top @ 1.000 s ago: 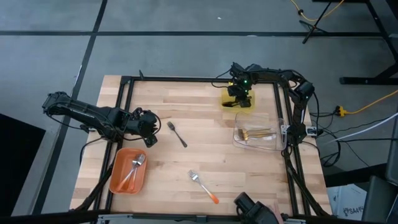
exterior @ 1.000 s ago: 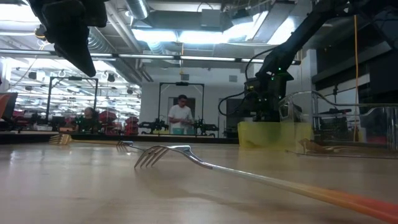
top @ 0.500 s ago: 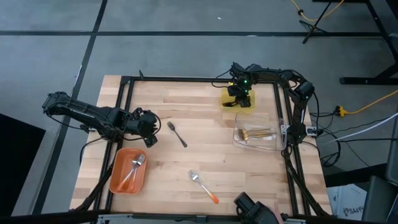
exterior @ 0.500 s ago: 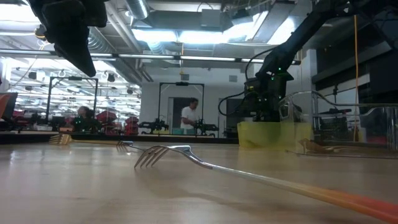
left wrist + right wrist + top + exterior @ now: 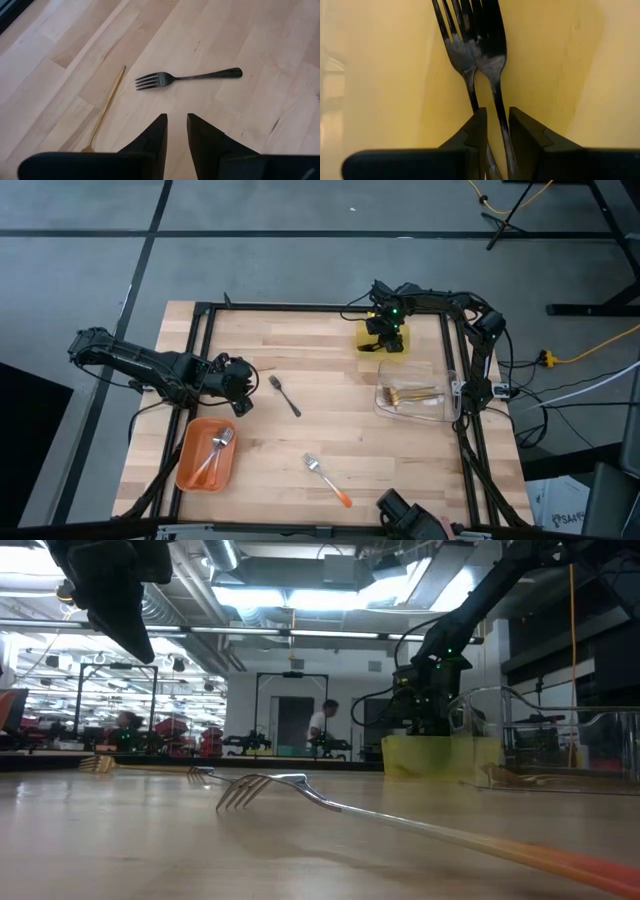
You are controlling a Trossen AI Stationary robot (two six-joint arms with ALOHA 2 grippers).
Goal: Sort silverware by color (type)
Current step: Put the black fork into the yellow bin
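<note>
Sorting's partly done: two black forks (image 5: 480,50) lie in the yellow tray (image 5: 384,340), my right gripper (image 5: 494,125) slightly parted over them. Left gripper (image 5: 176,132) hovers empty, fingers apart, near the loose black fork (image 5: 187,77). Orange-handled fork (image 5: 328,480) and a gold utensil (image 5: 106,110) remain out.

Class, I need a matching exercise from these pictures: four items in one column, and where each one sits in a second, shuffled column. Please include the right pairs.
Items
1. dark fork
2. orange-handled fork
3. gold utensils
4. right gripper

Places
A. in the clear tray
B. over the yellow tray
C. bare table, beside the left gripper
D. bare table, near the front edge

Pairs: 1-C, 2-D, 3-A, 4-B
</note>
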